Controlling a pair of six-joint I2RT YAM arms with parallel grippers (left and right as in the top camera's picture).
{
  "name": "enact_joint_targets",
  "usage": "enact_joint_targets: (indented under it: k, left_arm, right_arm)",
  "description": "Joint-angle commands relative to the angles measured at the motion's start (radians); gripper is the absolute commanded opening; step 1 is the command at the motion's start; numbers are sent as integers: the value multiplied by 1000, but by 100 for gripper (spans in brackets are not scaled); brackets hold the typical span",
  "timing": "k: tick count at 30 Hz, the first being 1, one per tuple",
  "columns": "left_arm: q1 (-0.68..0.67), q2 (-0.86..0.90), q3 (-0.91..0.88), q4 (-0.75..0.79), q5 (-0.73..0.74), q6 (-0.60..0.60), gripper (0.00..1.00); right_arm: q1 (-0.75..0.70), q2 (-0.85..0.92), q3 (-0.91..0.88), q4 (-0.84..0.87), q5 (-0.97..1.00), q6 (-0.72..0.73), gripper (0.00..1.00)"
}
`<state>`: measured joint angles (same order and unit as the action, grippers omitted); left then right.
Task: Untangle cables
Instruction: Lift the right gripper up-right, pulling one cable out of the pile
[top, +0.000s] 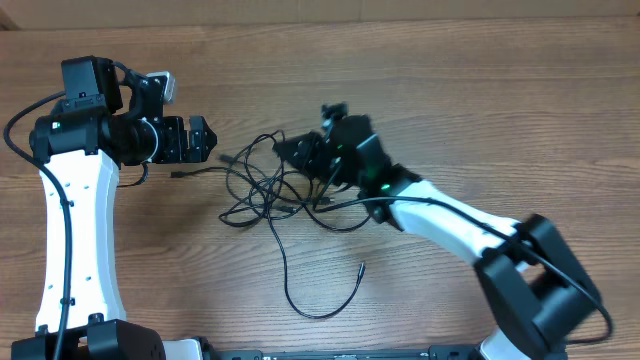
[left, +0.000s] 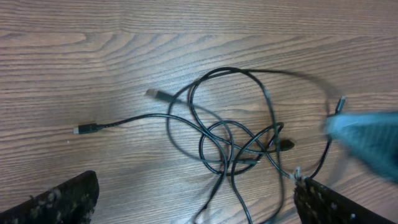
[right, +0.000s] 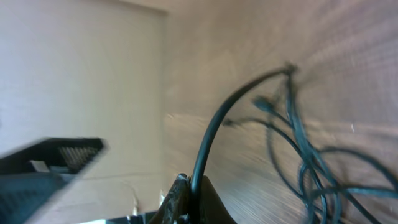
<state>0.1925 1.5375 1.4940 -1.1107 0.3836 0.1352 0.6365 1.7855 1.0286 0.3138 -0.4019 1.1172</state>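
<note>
Cables (top: 268, 190) knotted mid-table between the arms: right gripper (right: 187, 194) pinched tight on one strand at the tangle's upper right edge, left gripper (top: 210, 141) spread wide just to its left, nearest the loose plug ends.

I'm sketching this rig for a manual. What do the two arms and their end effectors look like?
The left arm and right arm have long white shells, black joints and black wires running alongside. A small green light glows near the right wrist. The left end effector and right end effector are black; the fingers look rough-textured.
</note>
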Motion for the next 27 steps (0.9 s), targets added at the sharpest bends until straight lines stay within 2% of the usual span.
enact_joint_targets:
  k: [1, 15, 20, 23, 27]
  left_arm:
    - [3, 0, 16, 0, -2, 22, 100]
    - [3, 0, 16, 0, -2, 22, 100]
    - [3, 0, 16, 0, -2, 22, 100]
    - [3, 0, 16, 0, -2, 22, 100]
    - [3, -1, 16, 0, -2, 22, 100]
  right_arm:
    - [-76, -168, 68, 13, -14, -53, 4]
    - [-427, -523, 152, -36, -109, -60, 4]
    - [-533, -568, 250, -92, -151, -49, 4]
    - [-625, -570, 356, -206, -180, -76, 4]
    - [-721, -570, 407, -277, -200, -79, 4]
